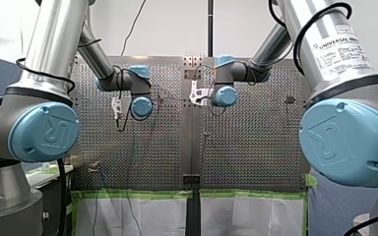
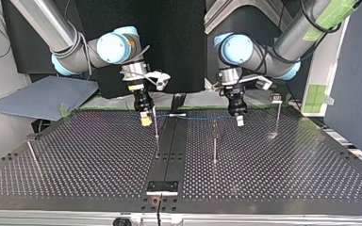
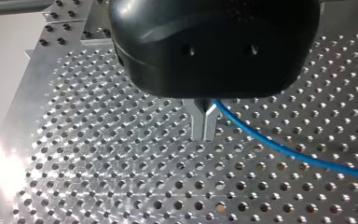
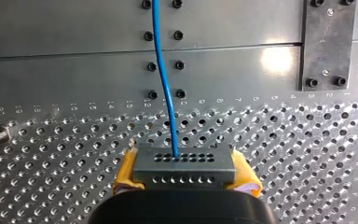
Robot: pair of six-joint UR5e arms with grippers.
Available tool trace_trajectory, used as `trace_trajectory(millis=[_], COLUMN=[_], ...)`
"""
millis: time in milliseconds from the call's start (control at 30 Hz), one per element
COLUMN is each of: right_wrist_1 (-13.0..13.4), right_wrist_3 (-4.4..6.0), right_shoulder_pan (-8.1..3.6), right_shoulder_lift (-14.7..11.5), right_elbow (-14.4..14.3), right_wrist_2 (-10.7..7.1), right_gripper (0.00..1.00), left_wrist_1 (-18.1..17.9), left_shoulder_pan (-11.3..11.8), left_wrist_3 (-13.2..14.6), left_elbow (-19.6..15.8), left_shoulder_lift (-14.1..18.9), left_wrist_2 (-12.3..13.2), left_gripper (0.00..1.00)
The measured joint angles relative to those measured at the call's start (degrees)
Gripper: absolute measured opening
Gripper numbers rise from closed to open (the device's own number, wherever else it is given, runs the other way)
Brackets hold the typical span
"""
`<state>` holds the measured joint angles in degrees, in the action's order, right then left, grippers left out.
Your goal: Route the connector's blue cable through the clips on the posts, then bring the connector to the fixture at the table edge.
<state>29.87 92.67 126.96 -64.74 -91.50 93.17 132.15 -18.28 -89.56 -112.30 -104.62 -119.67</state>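
In the right wrist view my right gripper (image 4: 185, 173) is shut on the grey connector (image 4: 184, 163), yellow pads (image 4: 125, 173) pressing both its ends. The blue cable (image 4: 165, 84) leaves the connector's face and runs ahead over the plate. In the left wrist view my left gripper (image 3: 204, 131) has its metal fingers shut on the blue cable (image 3: 279, 149), which trails off to one side. In the top view my right gripper (image 2: 145, 120) hangs left of centre and my left gripper (image 2: 239, 120) right of centre, low over the table, with the cable (image 2: 198, 117) stretched between them.
Thin posts stand on the perforated table (image 2: 287, 179): one (image 2: 156, 125) beside my right gripper, one (image 2: 214, 141) near the middle, a clip-topped one (image 2: 276, 109) at the top view's right, and one (image 2: 33, 153) far left. A fixture (image 2: 162, 187) sits at the near edge.
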Motion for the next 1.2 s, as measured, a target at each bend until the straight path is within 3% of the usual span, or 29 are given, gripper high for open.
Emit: trace_trajectory(millis=[733, 1200], right_wrist_1=[0.44, 0.79], right_wrist_3=[0.16, 0.44], right_shoulder_pan=[-0.60, -1.06], right_shoulder_lift=[0.14, 0.23], right_elbow=[0.13, 0.12], right_wrist_2=[-0.01, -0.53], right_gripper=[0.02, 0.02], left_wrist_1=[1.21, -0.45], left_shoulder_pan=[1.91, 3.31], left_wrist_3=[-0.10, -2.28], left_elbow=[1.98, 2.61], left_shoulder_lift=[-0.37, -1.01], left_wrist_2=[3.98, 6.75], left_gripper=[0.00, 0.00])
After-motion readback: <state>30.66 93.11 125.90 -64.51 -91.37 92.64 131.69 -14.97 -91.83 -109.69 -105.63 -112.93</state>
